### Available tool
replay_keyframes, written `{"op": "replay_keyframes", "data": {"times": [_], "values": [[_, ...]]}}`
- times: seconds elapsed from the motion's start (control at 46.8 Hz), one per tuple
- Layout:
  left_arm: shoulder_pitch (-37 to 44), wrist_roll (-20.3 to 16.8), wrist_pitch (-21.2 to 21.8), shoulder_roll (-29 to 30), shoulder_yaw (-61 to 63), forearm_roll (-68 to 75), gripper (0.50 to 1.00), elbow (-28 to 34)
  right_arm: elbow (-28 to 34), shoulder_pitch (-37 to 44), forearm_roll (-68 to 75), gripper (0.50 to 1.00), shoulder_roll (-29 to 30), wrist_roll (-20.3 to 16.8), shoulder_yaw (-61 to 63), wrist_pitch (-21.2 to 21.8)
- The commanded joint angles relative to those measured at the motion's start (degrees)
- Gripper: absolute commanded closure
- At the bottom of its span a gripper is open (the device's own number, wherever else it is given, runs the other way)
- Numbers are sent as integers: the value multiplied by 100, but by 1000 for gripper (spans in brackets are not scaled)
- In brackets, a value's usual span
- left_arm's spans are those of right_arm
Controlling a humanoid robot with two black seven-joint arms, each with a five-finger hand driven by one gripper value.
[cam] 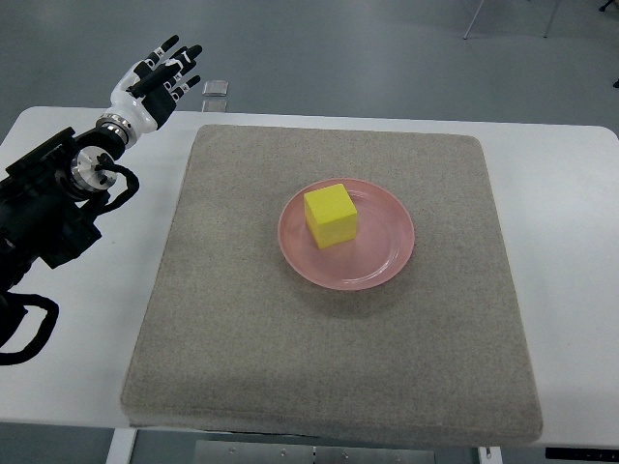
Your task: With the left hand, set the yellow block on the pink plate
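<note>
A yellow block [330, 215] sits on the pink plate [387, 253], a little left of the plate's middle. The plate rests near the centre of a grey mat [242, 319]. My left hand [160, 77] is at the far left corner of the table, well away from the plate, with its fingers spread and holding nothing. Its black arm comes in from the left edge. The right arm is out of view.
The mat lies on a white table [561, 193]. A small clear object [215, 89] sits at the table's far edge, just right of my left hand. Grey floor and chair legs [474, 19] show beyond the table.
</note>
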Motion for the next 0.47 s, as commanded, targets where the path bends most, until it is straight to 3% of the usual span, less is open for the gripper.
{"op": "replay_keyframes", "data": {"times": [0.0,0.449], "values": [[-3,0,0,1,1,11,521,-2,0,0,-1,576,0,0,0,0],[-47,0,9,-35,27,20,521,-11,53,-18,-10,576,0,-26,-9,17]]}}
